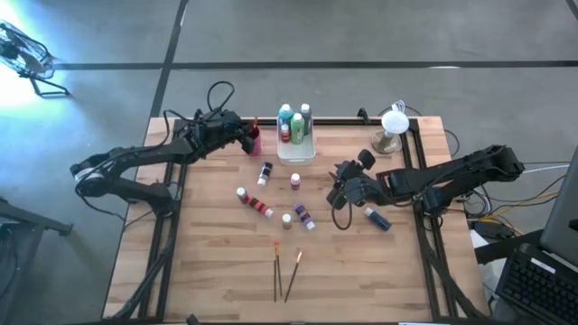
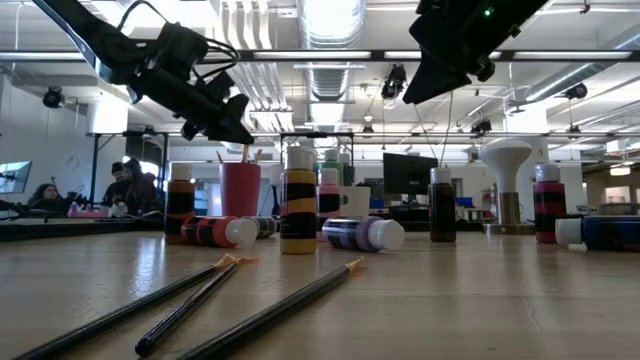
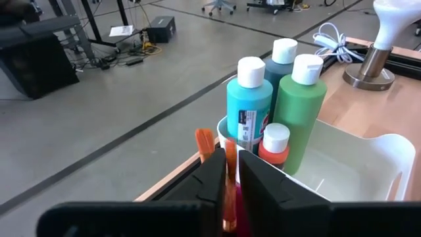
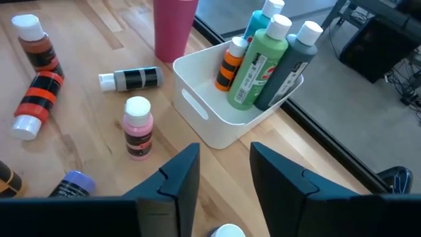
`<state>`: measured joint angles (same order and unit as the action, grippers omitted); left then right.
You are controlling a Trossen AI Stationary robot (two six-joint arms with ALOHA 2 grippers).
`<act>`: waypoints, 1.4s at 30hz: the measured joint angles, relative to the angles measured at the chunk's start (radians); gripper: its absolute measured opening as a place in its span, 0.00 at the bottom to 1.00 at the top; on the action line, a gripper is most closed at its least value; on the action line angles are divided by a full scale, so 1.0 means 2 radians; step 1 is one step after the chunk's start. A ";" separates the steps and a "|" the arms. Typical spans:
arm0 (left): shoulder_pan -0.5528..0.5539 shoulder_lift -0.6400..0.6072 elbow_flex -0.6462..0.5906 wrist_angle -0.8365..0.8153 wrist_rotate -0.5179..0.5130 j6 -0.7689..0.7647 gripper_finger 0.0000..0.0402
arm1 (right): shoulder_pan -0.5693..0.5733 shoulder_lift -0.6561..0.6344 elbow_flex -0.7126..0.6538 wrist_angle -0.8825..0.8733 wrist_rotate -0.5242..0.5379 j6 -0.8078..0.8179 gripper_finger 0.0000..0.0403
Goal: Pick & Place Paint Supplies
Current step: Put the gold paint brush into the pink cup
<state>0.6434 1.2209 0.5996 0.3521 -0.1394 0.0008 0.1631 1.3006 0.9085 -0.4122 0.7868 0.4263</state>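
The left gripper [image 3: 227,181] pinches a thin, light orange brush [image 3: 229,178], maybe loosely, over the pink cup [image 1: 256,142]; the right gripper [image 4: 223,174] hangs open

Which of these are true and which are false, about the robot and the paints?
1. The white tray holds four bottles. True.
2. Three paintbrushes lie on the table. True.
3. The magenta cup lies tipped over. False: it stands upright beside the tray.
4. The right gripper grips a bottle. False: its fingers are open and hold nothing.
5. The left gripper is over the magenta cup with an orange paintbrush between its fingers. True.
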 joint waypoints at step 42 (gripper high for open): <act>-0.211 -0.169 0.020 -0.023 0.066 -0.051 0.14 | -0.007 -0.002 0.000 0.001 0.000 -0.021 0.38</act>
<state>0.2223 0.8823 0.6399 0.3061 -0.0080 -0.1020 0.1482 1.2976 0.9085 -0.4099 0.7874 0.3843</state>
